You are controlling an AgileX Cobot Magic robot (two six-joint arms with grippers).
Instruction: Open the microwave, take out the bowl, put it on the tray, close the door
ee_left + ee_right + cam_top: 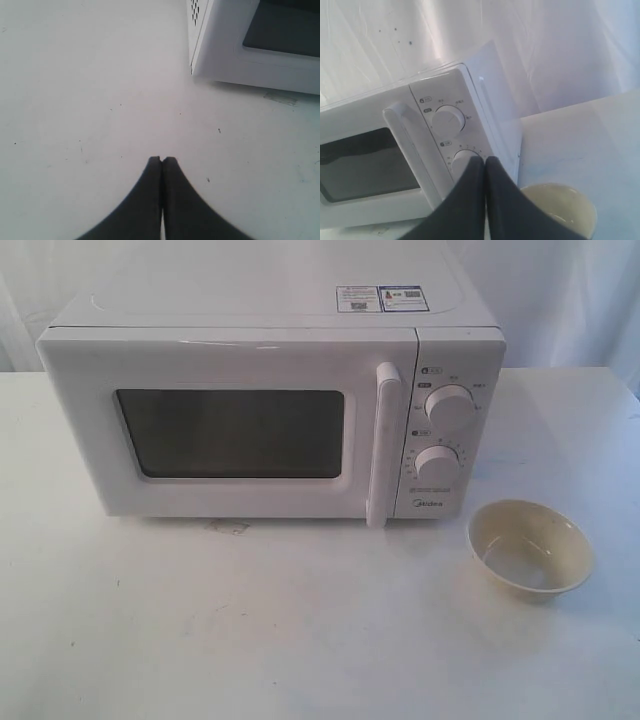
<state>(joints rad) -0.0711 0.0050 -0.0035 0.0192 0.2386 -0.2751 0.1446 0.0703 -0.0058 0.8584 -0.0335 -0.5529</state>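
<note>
The door (240,430) is shut and the bowl (530,550) sits near the right edge of the worktop (280,640). The left gripper (162,160) and right gripper (484,160) hang pinched together, empty, seemingly finished.

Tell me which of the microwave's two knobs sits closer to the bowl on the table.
The lower knob, just above the logo. The upper knob sits higher up, farther from the bowl.
</note>
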